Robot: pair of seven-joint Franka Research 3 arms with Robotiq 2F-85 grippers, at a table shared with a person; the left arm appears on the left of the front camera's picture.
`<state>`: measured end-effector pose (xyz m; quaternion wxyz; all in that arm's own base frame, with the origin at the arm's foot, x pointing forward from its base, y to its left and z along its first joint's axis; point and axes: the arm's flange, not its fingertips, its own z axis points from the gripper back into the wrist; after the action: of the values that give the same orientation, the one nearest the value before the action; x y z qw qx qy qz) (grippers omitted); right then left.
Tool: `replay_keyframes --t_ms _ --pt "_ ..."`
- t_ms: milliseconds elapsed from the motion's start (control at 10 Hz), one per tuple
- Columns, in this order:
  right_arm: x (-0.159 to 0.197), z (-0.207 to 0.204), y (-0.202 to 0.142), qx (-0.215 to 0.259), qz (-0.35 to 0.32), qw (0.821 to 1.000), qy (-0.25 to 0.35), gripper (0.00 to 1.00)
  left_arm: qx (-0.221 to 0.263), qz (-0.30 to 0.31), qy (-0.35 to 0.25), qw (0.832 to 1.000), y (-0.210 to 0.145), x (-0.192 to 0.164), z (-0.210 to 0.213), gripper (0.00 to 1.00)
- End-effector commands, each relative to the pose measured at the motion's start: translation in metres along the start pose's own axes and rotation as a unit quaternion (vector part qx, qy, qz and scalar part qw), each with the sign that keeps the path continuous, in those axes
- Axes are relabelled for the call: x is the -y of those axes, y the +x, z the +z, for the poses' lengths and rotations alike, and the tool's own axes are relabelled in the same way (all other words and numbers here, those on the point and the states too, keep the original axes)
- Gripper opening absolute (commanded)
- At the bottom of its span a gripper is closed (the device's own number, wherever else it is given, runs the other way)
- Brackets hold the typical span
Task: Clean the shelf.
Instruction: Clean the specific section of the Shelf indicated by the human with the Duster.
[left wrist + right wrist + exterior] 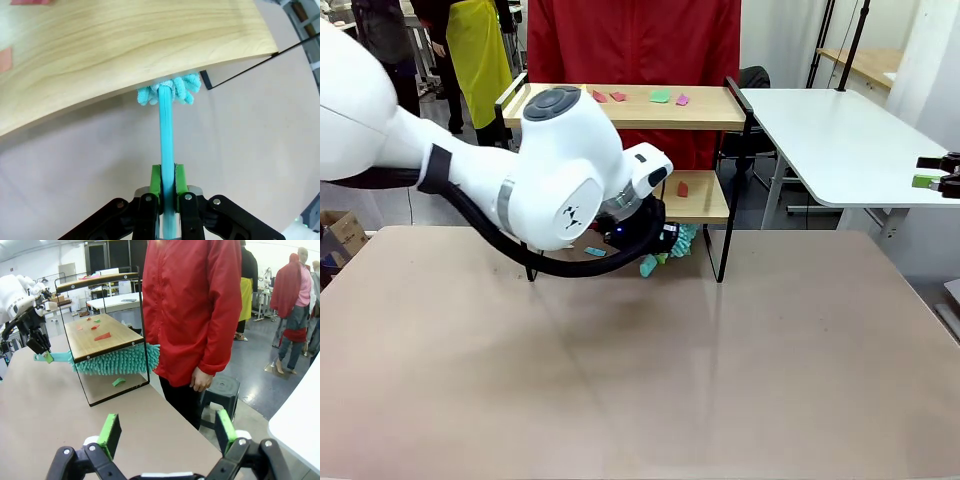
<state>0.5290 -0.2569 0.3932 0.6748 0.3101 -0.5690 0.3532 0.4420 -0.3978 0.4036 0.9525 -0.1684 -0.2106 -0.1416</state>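
Pinching duster [166,130] handle in left gripper [168,182], head tucked under lower board of shelf [712,110] at far edge of table [620,390]. Holding right gripper [167,432] spread. Noting scraps [660,96] on both boards; judging cleaning mostly undone.

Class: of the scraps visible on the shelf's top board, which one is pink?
The pink scrap, at the right end of the row on the shelf's top board; a green scrap lies beside it, two red scraps farther left.
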Motion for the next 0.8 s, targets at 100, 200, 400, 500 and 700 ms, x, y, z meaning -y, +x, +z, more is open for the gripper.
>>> replay_keyframes --t_ms 100,200,400,500,700 --pt "-0.001 -0.002 0.008 -0.008 -0.003 1.000 -0.005 1.00 -0.011 0.034 0.017 0.999 0.011 0.029 -0.020 0.13" --pt "-0.001 -0.002 0.008 -0.008 -0.003 1.000 -0.005 1.00 -0.028 0.053 0.014 0.998 0.005 0.036 -0.021 0.13" --pt "-0.001 -0.002 0.008 -0.008 -0.003 1.000 -0.005 1.00 -0.027 0.062 0.032 0.997 -0.008 0.040 -0.026 0.13" --pt "-0.001 -0.002 0.008 -0.008 -0.003 1.000 -0.005 1.00 -0.039 0.062 0.031 0.997 -0.013 0.041 -0.034 0.13" --pt "-0.001 -0.002 0.008 -0.008 -0.003 1.000 -0.005 1.00 -0.050 0.055 0.025 0.997 -0.017 0.045 -0.047 0.13"
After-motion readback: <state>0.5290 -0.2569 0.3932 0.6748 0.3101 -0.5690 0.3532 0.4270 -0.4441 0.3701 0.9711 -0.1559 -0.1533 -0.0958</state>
